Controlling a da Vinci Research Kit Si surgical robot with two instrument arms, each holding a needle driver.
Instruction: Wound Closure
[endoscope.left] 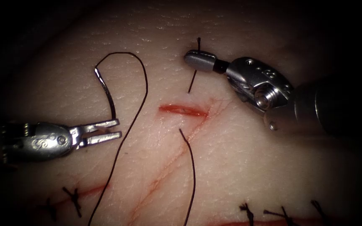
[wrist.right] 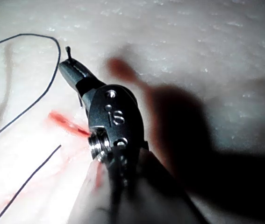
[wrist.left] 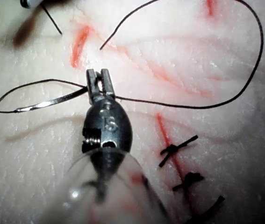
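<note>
The cut [endoscope.left: 183, 110] is a short red slit in the pale tissue [endoscope.left: 239, 167]. My right tool [endoscope.left: 188, 57] sits just beyond it, jaws shut on a short thread tail [endoscope.left: 192, 81] whose lower end meets the tissue at the cut's far edge. Another thread end [endoscope.left: 188, 150] rises from the near edge and trails toward the front. My left tool [endoscope.left: 119, 128] lies left of the cut with jaws open. The curved needle [endoscope.left: 107, 94] is held up off the tissue by it, one end touching the upper jaw. Its long thread [endoscope.left: 145, 83] loops over and runs down past the left tool.
Finished knotted stitches stand at the lower left [endoscope.left: 74, 196] and along the lower right [endoscope.left: 281, 215]. Faint red lines [endoscope.left: 164, 175] cross the tissue in front of the cut. In the left wrist view, more stitches [wrist.left: 176, 149] lie beside the left tool [wrist.left: 98, 74].
</note>
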